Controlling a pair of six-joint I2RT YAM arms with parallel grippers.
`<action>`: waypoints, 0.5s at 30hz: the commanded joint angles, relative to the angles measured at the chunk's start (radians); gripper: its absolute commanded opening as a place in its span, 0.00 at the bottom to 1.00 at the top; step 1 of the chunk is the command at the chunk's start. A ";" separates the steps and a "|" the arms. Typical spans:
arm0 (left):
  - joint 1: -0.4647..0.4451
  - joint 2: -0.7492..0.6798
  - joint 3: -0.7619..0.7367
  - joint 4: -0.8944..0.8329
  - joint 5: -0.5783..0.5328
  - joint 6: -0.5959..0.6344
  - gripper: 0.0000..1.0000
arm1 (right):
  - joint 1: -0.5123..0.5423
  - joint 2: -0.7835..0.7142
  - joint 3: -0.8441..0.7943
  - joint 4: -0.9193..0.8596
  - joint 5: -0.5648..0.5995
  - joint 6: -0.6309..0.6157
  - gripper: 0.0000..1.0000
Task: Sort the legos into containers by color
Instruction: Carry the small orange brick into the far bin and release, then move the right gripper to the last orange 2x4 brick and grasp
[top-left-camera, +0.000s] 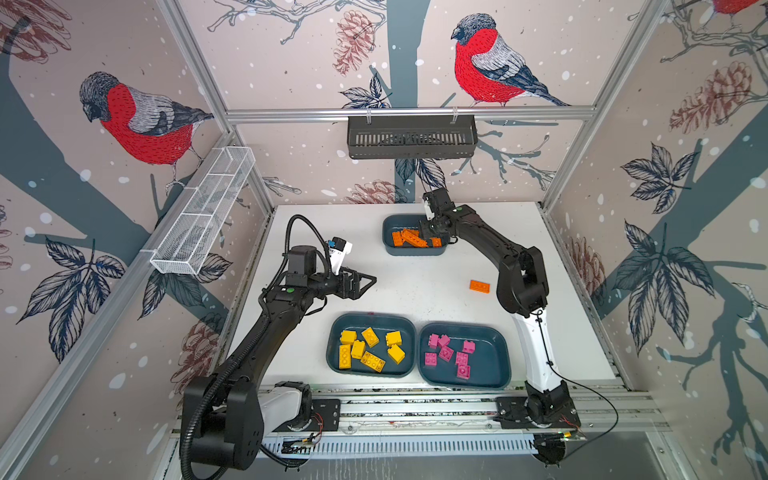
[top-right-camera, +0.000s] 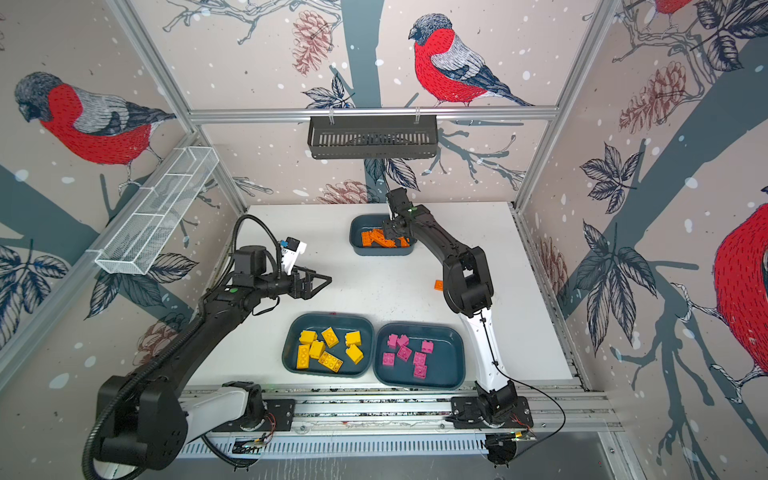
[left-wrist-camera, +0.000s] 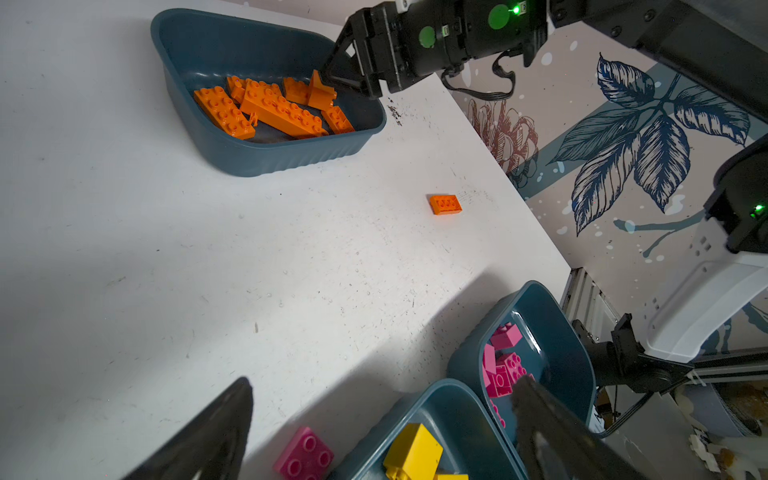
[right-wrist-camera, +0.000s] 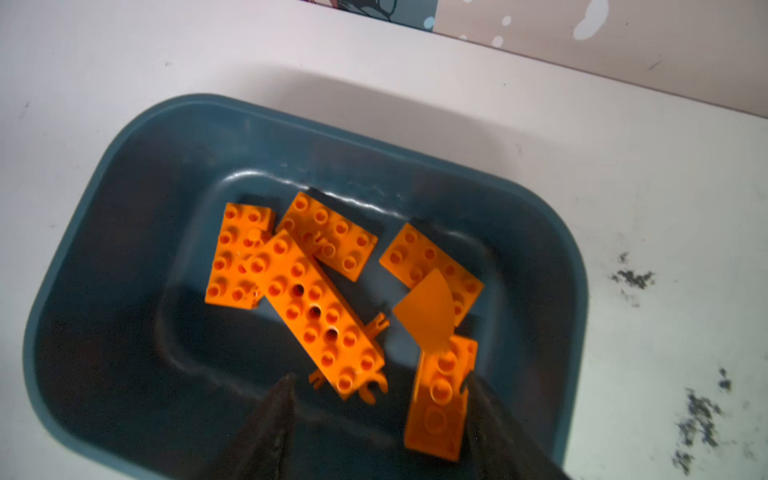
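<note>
R gripper (right-wrist-camera: 379, 380) fingers apart over the small tub (right-wrist-camera: 124, 137), L gripper (left-wrist-camera: 382, 384) spread wide & empty; 1 orange brick (top-left-camera: 479, 286) lies on the table (top-left-camera: 415, 286): prob. light, stiff, slick, so pinch its long sides.

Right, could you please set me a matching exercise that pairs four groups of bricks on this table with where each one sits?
Things:
1. yellow studded plastic bricks
2. pink studded plastic bricks
3. lone flat orange plastic brick
4. heap of orange plastic bricks

Places:
A. on the bare white tabletop, in no tub
B. in the small deep teal plastic tub at the back
C. in the wide shallow teal tub on the right arm's side
D. in the wide shallow teal tub on the left arm's side

Pairs: 1-D, 2-C, 3-A, 4-B.
</note>
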 joint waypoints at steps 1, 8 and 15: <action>0.003 0.009 -0.003 0.019 0.021 0.010 0.96 | -0.019 -0.109 -0.108 -0.017 -0.022 -0.026 0.68; 0.003 0.025 0.002 0.020 0.032 0.008 0.96 | -0.074 -0.384 -0.487 -0.064 -0.059 -0.184 0.70; 0.003 0.040 0.003 0.027 0.048 0.002 0.96 | -0.148 -0.576 -0.815 0.046 -0.078 -0.531 0.71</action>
